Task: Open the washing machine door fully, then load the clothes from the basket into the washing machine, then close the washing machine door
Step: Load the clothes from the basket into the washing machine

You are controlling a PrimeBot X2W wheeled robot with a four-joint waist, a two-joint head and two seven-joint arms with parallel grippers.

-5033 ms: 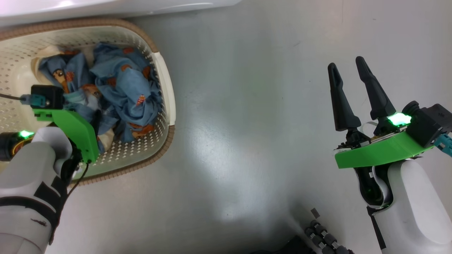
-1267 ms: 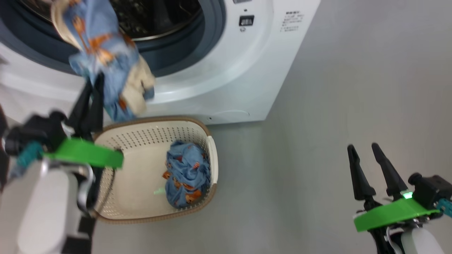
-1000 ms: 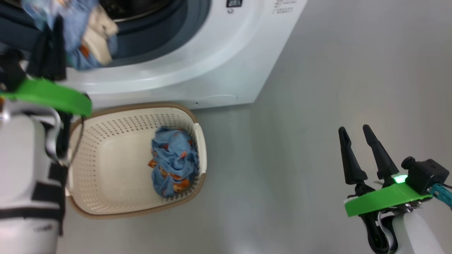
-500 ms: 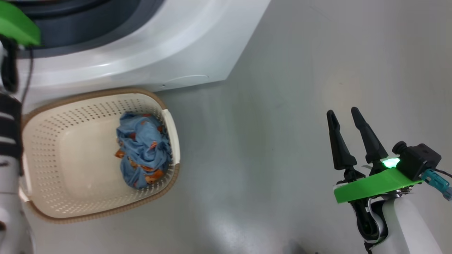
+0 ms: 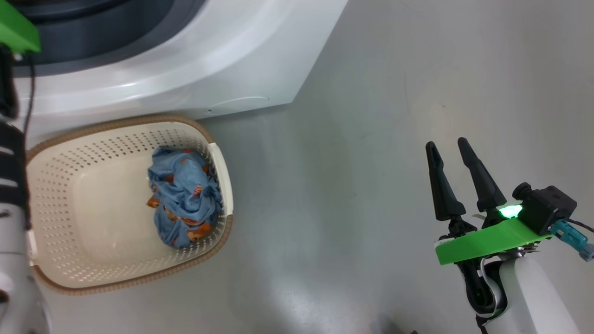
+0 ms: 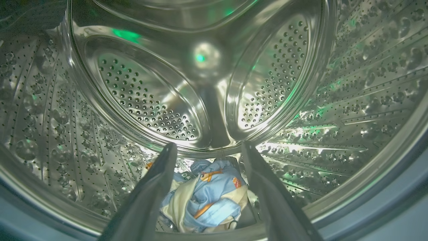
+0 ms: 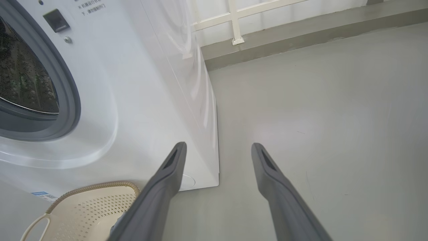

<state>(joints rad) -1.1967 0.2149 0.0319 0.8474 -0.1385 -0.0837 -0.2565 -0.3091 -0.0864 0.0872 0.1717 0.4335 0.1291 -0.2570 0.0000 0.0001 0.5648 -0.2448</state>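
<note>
1. The left gripper (image 6: 208,147) has its two dark fingers (image 6: 150,201) spread wide, and nothing is pinched between them.
2. In the left wrist view, the gap between them shows a crumpled piece of the clothes (image 6: 207,197). It is light blue with orange figures and cream parts, and it lies on the bottom of the steel drum (image 6: 140,90), not gripped.
3. The perforated drum wall and its ribbed back surround these fingers, so the left gripper is inside the washing machine (image 5: 185,60).
4. The right gripper (image 5: 446,144) also has its fingers spread and empty. It hangs over the bare grey floor (image 5: 348,185), well apart from the machine and off to its right.
5. The basket (image 5: 139,121) stands on the floor just in front of the machine's base.
6. A second bundle (image 5: 183,204) of the same blue printed fabric lies in the basket's right end, against the wall by the handle. The rest of the basket's bottom is bare.
7. In the right wrist view, the blue-grey gasket (image 7: 72,97) rings the machine's uncovered mouth, with the dark drum behind it. A corner of the basket sits low at the left.
</note>
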